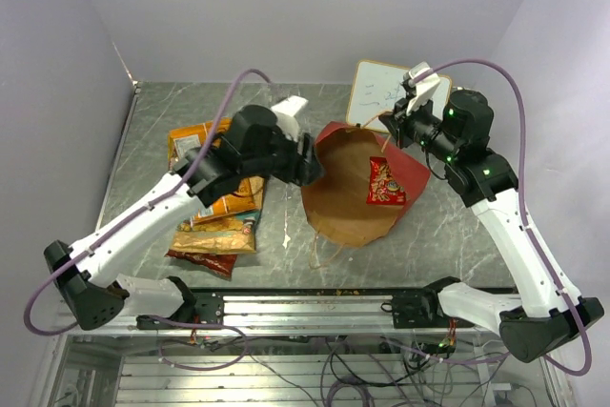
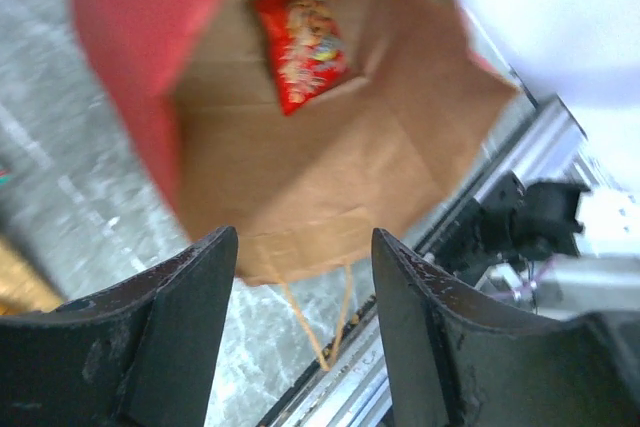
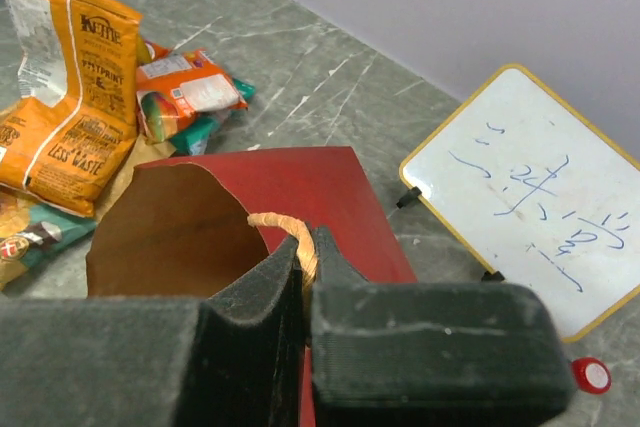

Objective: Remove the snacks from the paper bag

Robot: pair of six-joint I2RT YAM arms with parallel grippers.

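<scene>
Clutter on the left side of the bag, so watch your clearances. A whiteboard (image 1: pixel 379 92) with a yellow frame and blue scribble stands propped up just behind the paper bag (image 1: pixel 348 202). A small red-capped marker (image 3: pixel 590 375) sits at the board's near corner in the right wrist view. Left of the bag you have a loose pile on the grey marble-look table (image 1: pixel 448 226). It holds an orange Kettle chip bag (image 3: pixel 70 87), an orange-teal pack (image 3: pixel 190 97) touching it, and more crinkly foil packs (image 1: pixel 217 235) nearer the aluminium rail (image 1: pixel 315 307). The left arm (image 1: pixel 172 197) crosses over that pile, so the top camera hides part of it from you. The paper bag lies mid-table with its mouth gaping toward the arms. It is red outside and matte brown kraft inside, with creased walls, and a thin cord handle (image 2: pixel 320 332) trails toward the rail. One red snack packet (image 1: pixel 386 181), glossy and printed, lies flat inside on the lower wall near the bag's right side. The left gripper (image 2: pixel 305 242) hovers at the bag's left rim, looking straight into the mouth. Its jaws are spread wide with nothing between them. The right gripper (image 3: pixel 305 262) is clenched on the bag's far cord handle. A tan cord loop is pinched between its ribbed black pads (image 3: pixel 430 337).
</scene>
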